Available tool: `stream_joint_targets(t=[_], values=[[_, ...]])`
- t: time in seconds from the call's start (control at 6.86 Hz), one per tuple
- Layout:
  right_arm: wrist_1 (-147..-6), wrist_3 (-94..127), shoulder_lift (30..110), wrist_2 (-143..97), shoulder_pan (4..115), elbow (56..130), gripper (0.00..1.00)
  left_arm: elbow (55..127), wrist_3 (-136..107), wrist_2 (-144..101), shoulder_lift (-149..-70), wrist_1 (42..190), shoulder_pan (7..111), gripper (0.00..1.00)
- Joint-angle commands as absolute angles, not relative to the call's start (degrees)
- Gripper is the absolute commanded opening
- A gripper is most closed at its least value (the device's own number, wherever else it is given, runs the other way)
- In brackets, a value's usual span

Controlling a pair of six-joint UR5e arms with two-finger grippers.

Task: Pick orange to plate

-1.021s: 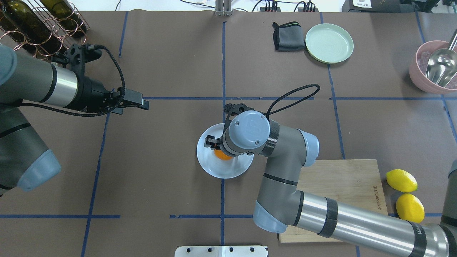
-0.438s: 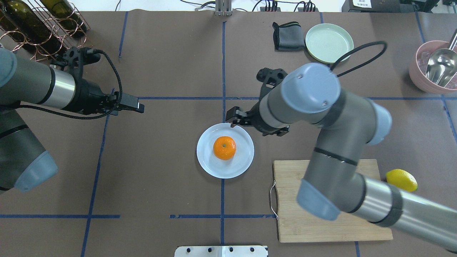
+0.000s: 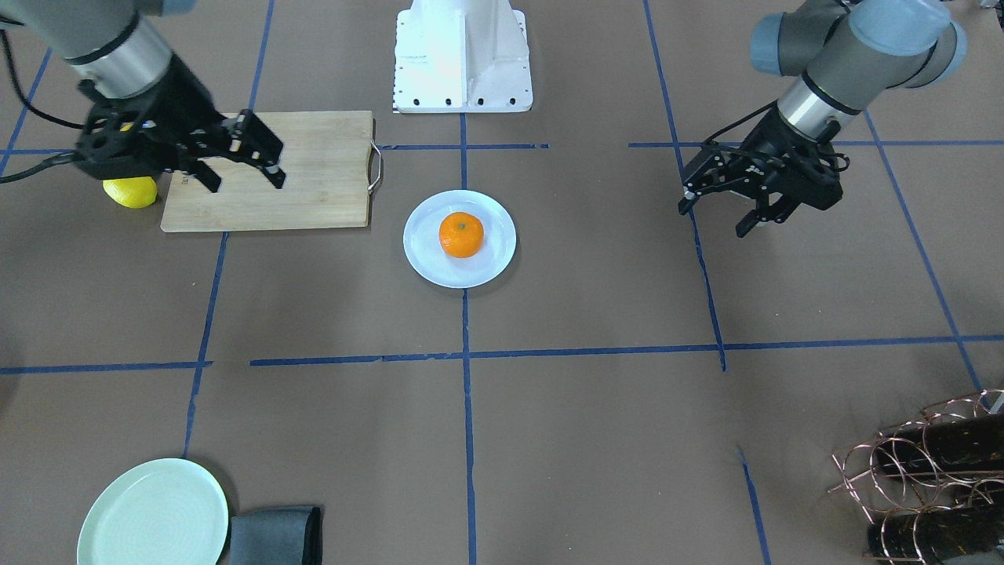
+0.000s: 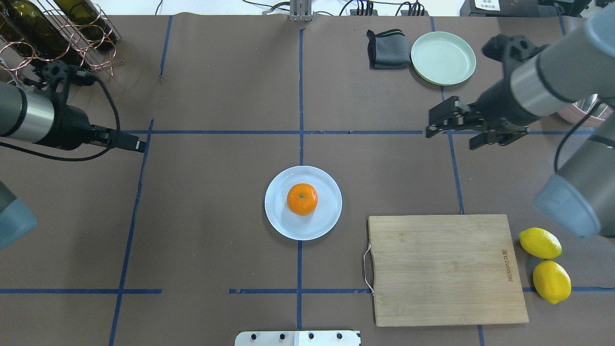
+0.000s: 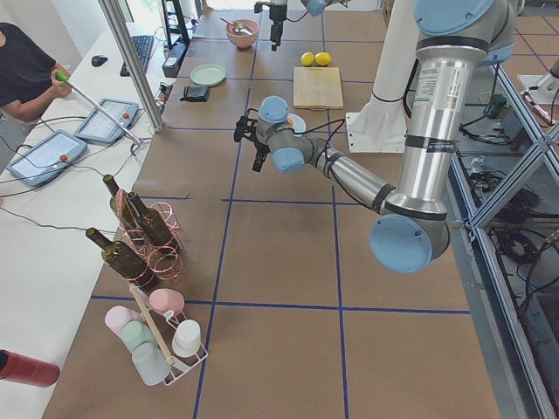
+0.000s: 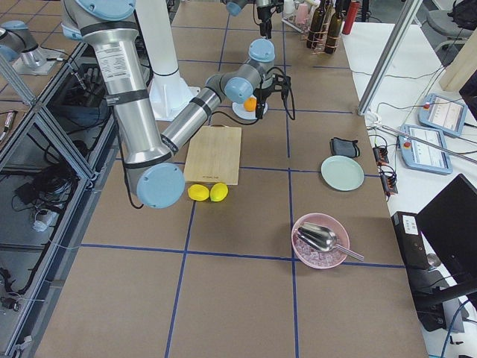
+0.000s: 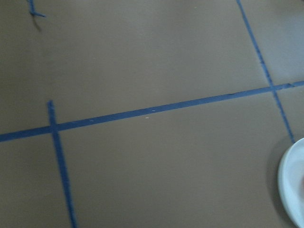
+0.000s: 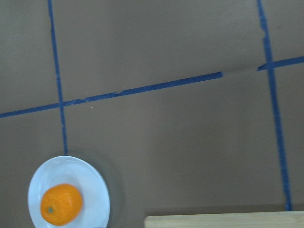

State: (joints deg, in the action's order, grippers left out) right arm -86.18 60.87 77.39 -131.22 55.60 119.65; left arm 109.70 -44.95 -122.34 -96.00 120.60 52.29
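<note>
The orange (image 4: 302,198) rests in the middle of the pale bluish-white plate (image 4: 281,222) at the table's centre, with nothing touching it. Both also show in the front view as the orange (image 3: 461,234) on the plate (image 3: 426,259), and in the right wrist view as the orange (image 8: 61,204) on the plate (image 8: 97,199). My right gripper (image 4: 450,139) hangs open and empty in the air, far to the right of the plate and beyond it. My left gripper (image 3: 712,218) is open and empty, well off to the plate's left. A sliver of the plate's rim (image 7: 289,185) shows in the left wrist view.
A wooden cutting board (image 4: 444,269) lies right of the plate, with two lemons (image 4: 540,242) past its right edge. A mint-green plate (image 4: 443,57) and a grey cloth (image 4: 388,48) sit at the back right. A bottle rack (image 4: 62,33) fills the back left corner.
My right gripper let go of the orange on the plate, then rose and swung away to the back right. My left arm drew back to the left.
</note>
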Motion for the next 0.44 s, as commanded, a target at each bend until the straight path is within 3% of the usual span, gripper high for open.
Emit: stream_joint_targets(t=[0.0, 0.29], values=[[-86.48, 36.06, 86.11, -139.18, 70.07, 115.35, 1.00, 109.78, -22.18, -122.34, -92.30, 110.97, 62.34, 0.99], [-86.57, 14.16, 90.34, -139.49, 78.28, 107.97, 1.00, 107.15, -2.18, -124.17, -92.11, 100.77, 74.64, 1.00]])
